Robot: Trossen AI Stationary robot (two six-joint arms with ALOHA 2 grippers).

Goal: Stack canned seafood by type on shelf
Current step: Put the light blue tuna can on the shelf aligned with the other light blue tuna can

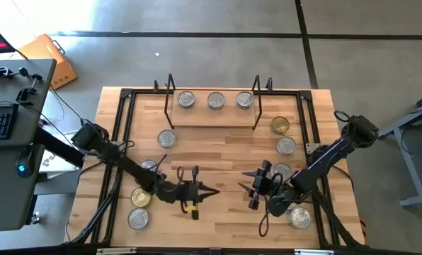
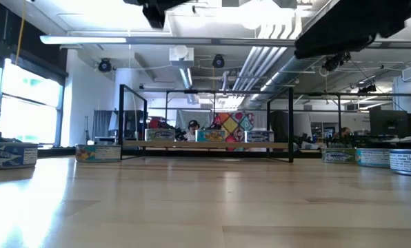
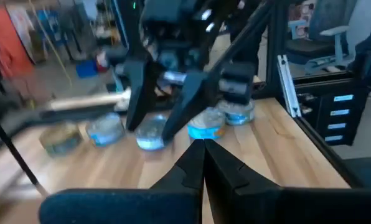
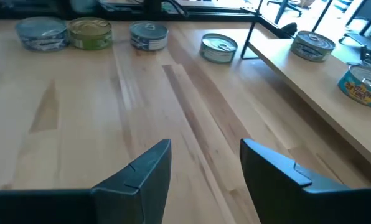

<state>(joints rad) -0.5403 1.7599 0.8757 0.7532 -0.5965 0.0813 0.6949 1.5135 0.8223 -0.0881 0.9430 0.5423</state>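
Three tins (image 1: pixel 216 100) sit on the shelf (image 1: pixel 214 117), the rest loose on the surface (image 1: pixel 218 152). Left gripper (image 1: pixel 212 191) fingers clenched, empty; right gripper (image 1: pixel 245 186) fingers released, likely ready for a pick.

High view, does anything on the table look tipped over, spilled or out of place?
Nothing stands out. Three tins sit flat in a row on the shelf; the loose tins around the table also lie flat, none spilled or dented.

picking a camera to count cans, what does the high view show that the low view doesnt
Only the high view shows both grippers: the left gripper shut, the right gripper open, both empty over the table's front half, plus the can tops, two gold.

Only the low view shows the can side labels and the room behind.

Both show the shelf holding three cans.
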